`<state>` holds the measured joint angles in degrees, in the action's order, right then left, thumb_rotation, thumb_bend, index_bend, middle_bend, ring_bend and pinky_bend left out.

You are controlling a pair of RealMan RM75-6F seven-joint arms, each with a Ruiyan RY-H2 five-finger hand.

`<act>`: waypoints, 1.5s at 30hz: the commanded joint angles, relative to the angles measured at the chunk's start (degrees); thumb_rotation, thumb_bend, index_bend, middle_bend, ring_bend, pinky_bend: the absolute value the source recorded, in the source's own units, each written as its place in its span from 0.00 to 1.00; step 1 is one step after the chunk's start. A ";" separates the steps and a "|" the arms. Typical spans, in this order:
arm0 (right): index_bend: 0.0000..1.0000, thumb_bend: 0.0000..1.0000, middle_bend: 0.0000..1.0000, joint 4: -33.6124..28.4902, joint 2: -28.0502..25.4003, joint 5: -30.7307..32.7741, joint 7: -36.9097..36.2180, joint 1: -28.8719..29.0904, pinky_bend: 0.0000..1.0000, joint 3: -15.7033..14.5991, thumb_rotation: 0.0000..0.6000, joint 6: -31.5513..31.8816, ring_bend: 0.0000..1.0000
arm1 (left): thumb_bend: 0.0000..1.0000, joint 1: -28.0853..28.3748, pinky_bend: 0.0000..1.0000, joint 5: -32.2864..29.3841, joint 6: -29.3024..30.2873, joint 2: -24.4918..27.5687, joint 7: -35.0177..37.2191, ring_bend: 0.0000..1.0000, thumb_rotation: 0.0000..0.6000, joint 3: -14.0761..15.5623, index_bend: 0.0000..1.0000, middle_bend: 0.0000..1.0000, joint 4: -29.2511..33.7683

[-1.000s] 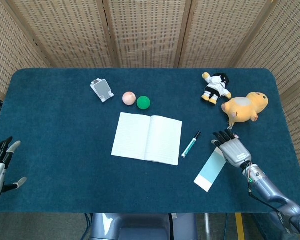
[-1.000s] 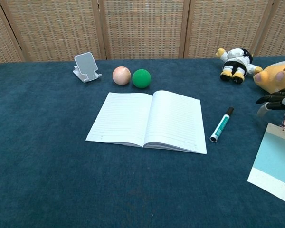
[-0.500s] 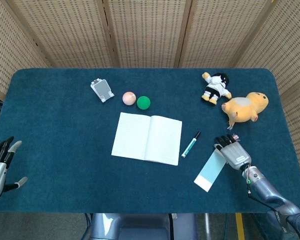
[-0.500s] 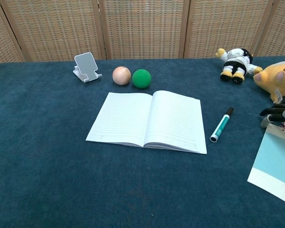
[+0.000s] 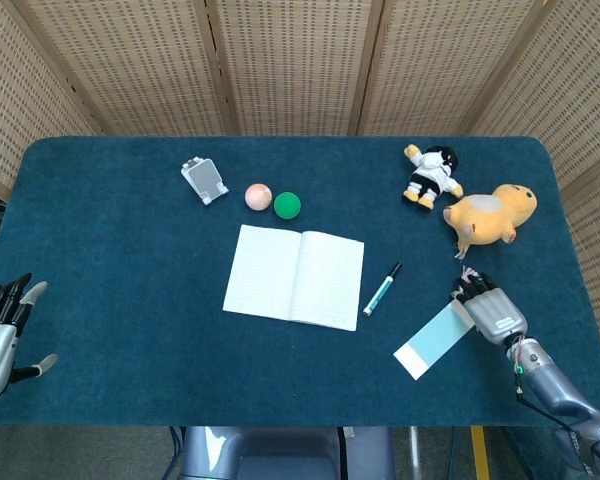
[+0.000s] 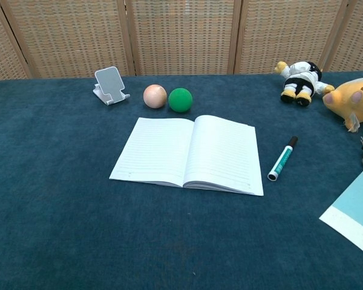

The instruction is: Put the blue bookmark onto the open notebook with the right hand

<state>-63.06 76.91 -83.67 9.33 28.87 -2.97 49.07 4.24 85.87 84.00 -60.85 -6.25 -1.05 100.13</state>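
While my right hand is resting on the pale blue card bookmark's two o'clock end, grip unclear, the open white notebook is lying toward ten o'clock.

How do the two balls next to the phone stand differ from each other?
The pink ball is pale peach and lies nearer the phone stand; the green ball is a deep solid green and lies farther from it. The green ball also sits slightly closer to the open notebook. Both are round, look about the same size, and rest side by side on the blue table.
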 commanded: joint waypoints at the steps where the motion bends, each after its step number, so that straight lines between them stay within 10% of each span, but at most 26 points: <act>1: 0.19 1.00 0.09 0.31 -0.79 0.09 0.24 -1.08 0.07 -0.75 1.00 0.75 0.00 | 0.00 -0.01 0.00 0.15 0.03 -0.06 -0.16 0.00 1.00 0.12 0.00 0.00 0.03; 14: 0.16 0.96 0.04 -4.38 -4.87 -2.68 -2.43 -5.33 0.06 -1.13 1.00 10.33 0.00 | 0.00 -0.19 0.00 0.65 0.51 -0.36 -0.68 0.00 1.00 0.37 0.00 0.00 0.01; 15: 0.14 0.85 0.02 -5.19 -5.62 -3.89 -4.75 -5.57 0.06 -0.95 1.00 12.39 0.00 | 0.00 -0.23 0.00 0.63 0.60 -0.34 -0.60 0.00 1.00 0.35 0.00 0.00 -0.02; 17: 0.08 0.29 0.00 -5.93 -6.59 -5.67 -8.08 -5.71 0.03 -1.02 1.00 14.55 0.00 | 0.00 -0.25 0.00 0.60 0.63 -0.33 -0.52 0.00 1.00 0.35 0.00 0.00 -0.07; 19: 0.05 0.01 0.00 -7.25 -8.06 -7.89 -12.35 -5.53 0.01 -1.39 1.00 16.31 0.00 | 0.00 -0.26 0.00 0.70 0.63 -0.31 -0.61 0.00 1.00 0.41 0.00 0.00 -0.05; 45: 0.20 0.00 0.00 -8.61 -6.40 -16.54 -12.01 1.74 0.00 -4.78 1.00 9.13 0.00 | 0.00 0.19 0.00 -0.17 -0.33 -0.27 -1.37 0.00 1.00 0.28 0.00 0.00 -0.01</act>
<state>-71.65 70.48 -100.22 -2.69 30.59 -7.73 58.22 4.44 85.69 83.66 -61.12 -7.62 -0.77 100.12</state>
